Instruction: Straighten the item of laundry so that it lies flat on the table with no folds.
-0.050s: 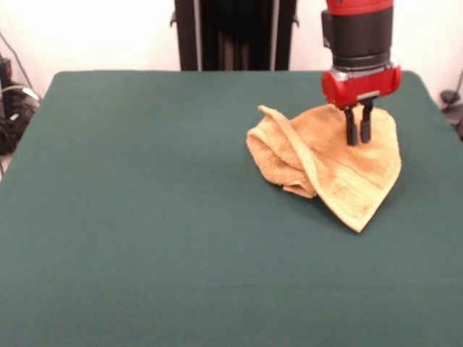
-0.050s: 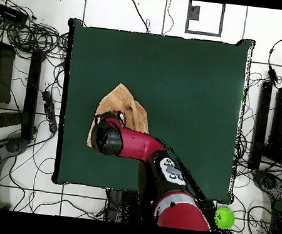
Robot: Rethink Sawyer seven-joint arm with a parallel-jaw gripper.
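A crumpled orange-tan towel [image 1: 329, 163] lies on the green table [image 1: 145, 217], toward three o'clock of centre in the front view. It is folded over itself, with one corner pointing to five o'clock. The red arm's gripper [image 1: 359, 135] hangs over the towel's far part, fingers narrow, tips at the cloth and seemingly holding nothing. The task looks early. Next, it likely needs to pinch an edge and pull outward.

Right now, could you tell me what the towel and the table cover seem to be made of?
The towel looks like soft terry cloth: a nubby orange-tan pile with a flatter woven band near its pointed corner. The table appears covered in plain dark green fabric, matte and smooth, likely a felt-like cloth.
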